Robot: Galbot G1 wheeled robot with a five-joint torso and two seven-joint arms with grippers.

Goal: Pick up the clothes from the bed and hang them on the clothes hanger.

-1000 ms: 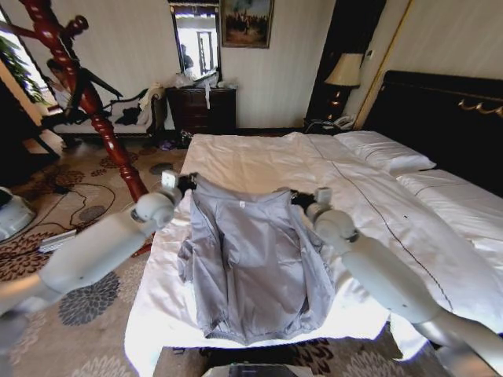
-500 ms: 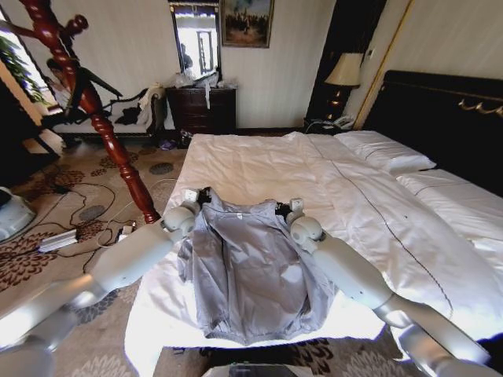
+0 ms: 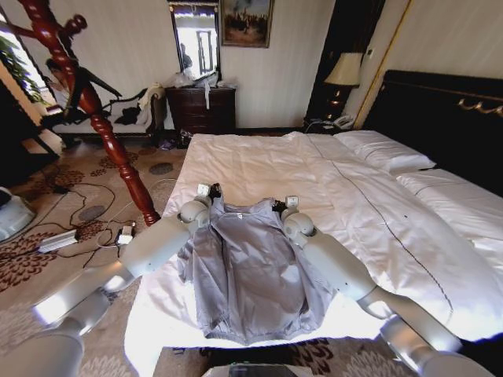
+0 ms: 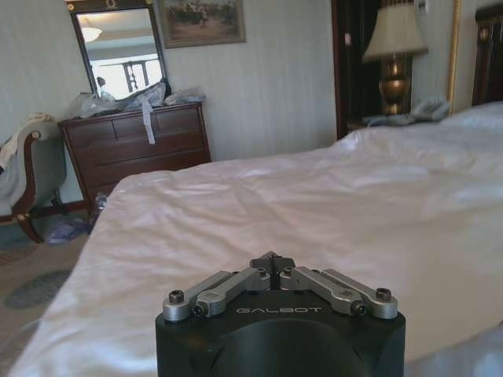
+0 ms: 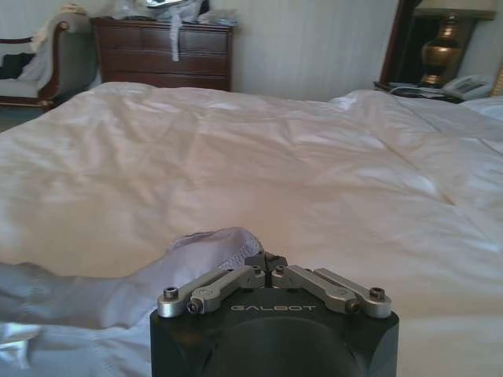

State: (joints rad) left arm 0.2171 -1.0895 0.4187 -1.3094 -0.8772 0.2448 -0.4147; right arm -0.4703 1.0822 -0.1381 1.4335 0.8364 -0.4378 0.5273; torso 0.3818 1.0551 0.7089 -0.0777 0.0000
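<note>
The clothes [image 3: 244, 267], a light grey-blue jacket, lie on the near left part of the bed [image 3: 259, 157], shoulders held up, collar toward the far side. My left gripper [image 3: 211, 191] is at the jacket's left shoulder and my right gripper [image 3: 281, 206] at its right shoulder. In the left wrist view the left gripper [image 4: 271, 261] is shut above the white sheet [image 4: 314, 196]. In the right wrist view the right gripper [image 5: 266, 261] is shut, with a raised fold of the jacket [image 5: 212, 243] right beside its tips. The black clothes hanger [image 3: 93, 78] hangs on the wooden coat stand.
The reddish coat stand [image 3: 102, 118] rises just left of the bed. Cables and a power strip [image 3: 78, 212] lie on the patterned carpet. A dark dresser [image 3: 204, 110] and a lamp [image 3: 343, 71] stand at the far wall. Pillows [image 3: 385, 149] rest against the black headboard [image 3: 448, 110].
Both arms have come down and drawn inward, bringing the grippers closer together at the jacket's shoulders near the collar. The jacket still lies on the bed.
</note>
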